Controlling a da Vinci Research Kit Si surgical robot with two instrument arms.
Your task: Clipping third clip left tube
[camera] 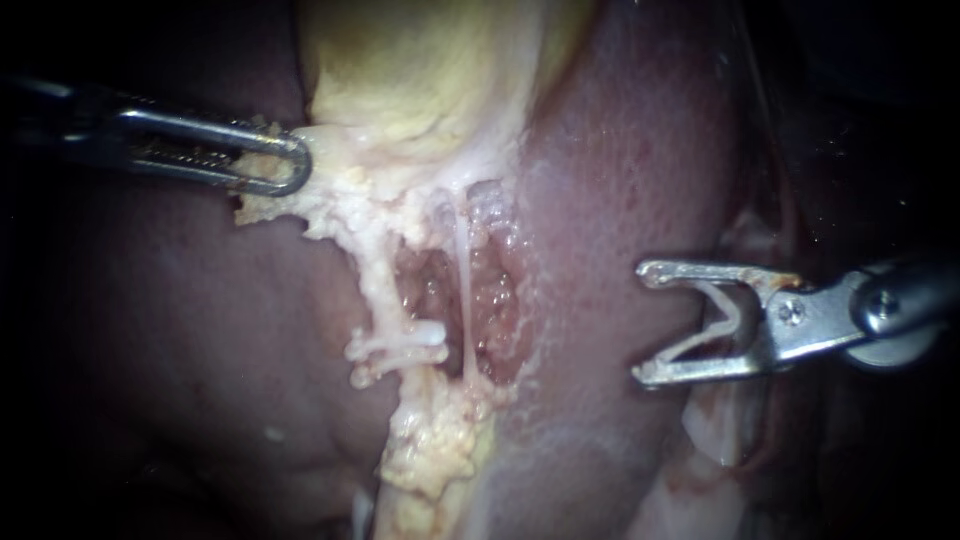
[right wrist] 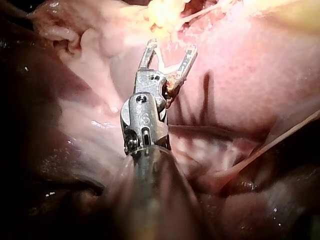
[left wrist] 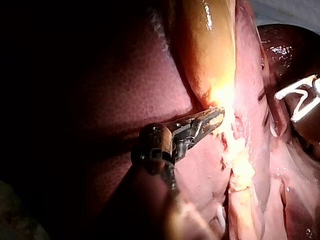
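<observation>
Looking at the left tube (camera: 378,285) first: it runs pale and lumpy down from the gallbladder (camera: 420,70) into a raw pocket in the liver (camera: 620,180). White clips (camera: 400,342) already sit across its lower part. A thinner right tube (camera: 462,290) runs just beside it.

My right instrument (camera: 645,320) hangs well apart from both tubes, out over the smooth pink liver, with its tips pointing towards the pocket. Its jaws stand wide but are not empty; they are grasping a pale V-shaped loaded clip (camera: 722,315), 1 leg against each jaw. The right wrist view shows the same V between the jaws (right wrist: 170,50), with the pale tissue ahead of them.

My left instrument (camera: 295,165) is clenched on a shred of white tissue (camera: 262,205) at the foot of the gallbladder, above the left tube. The left wrist view (left wrist: 215,120) shows the same grip.

The liver is moist and glistening, and beyond it everything falls into darkness.
</observation>
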